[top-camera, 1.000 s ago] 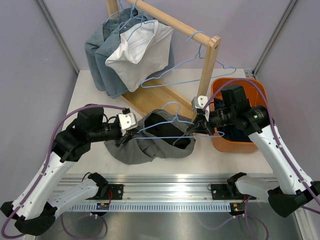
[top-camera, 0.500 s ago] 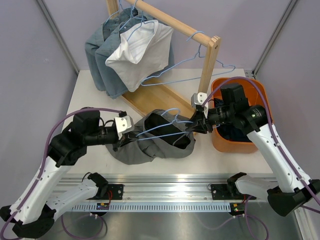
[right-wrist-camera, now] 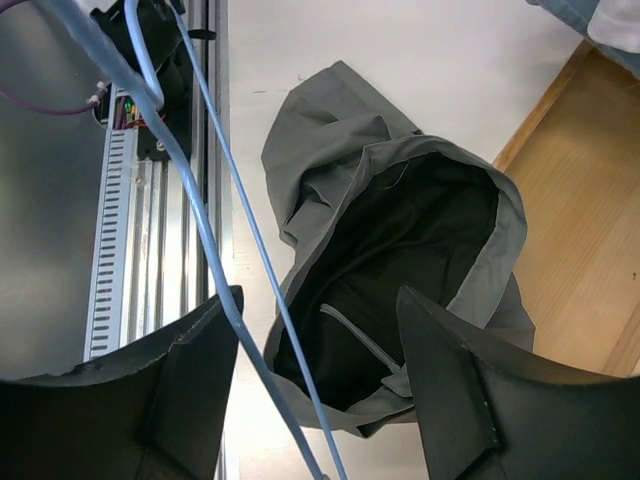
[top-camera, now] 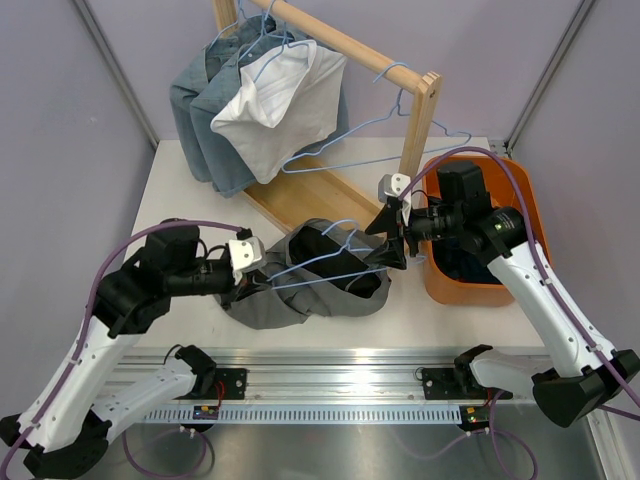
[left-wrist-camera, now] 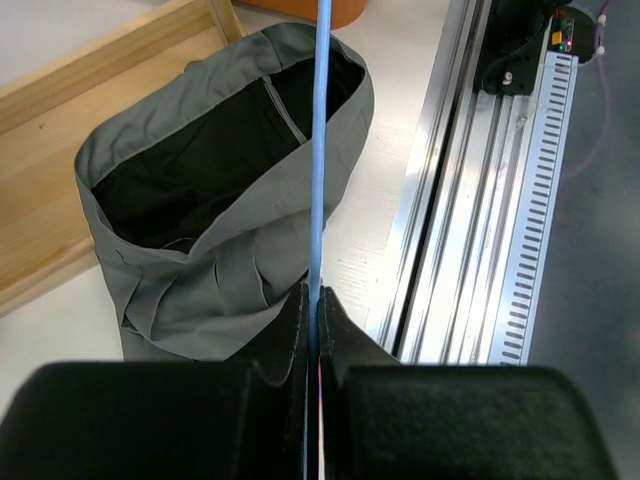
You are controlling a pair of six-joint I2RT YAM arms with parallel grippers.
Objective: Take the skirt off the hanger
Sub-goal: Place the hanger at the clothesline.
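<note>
Right gripper (top-camera: 390, 238) has let go since a second ago: it was clamped on the end of the hanger and now its fingers are spread wide and have pulled up a little toward the rack. On the right wrist cam the blue hanger (right-wrist-camera: 200, 220) wires just run through the gap between the spread fingers (right-wrist-camera: 190, 390), nothing pinched. Left gripper (top-camera: 248, 287) has done the opposite and is now pressed tight on the hanger's (top-camera: 320, 258) other end; the left wrist view shows the wire (left-wrist-camera: 318, 150) coming straight out of the closed tips (left-wrist-camera: 314, 300). Grey skirt (top-camera: 270, 305) is slumped on the table (top-camera: 180, 190) between the two grippers, just in front of the wooden rack (top-camera: 420, 130), waist open with the dark lining showing. The hanger lies across that opening, but I can't tell if it's still caught inside. Orange bin (top-camera: 530, 200) is just right of it all.
</note>
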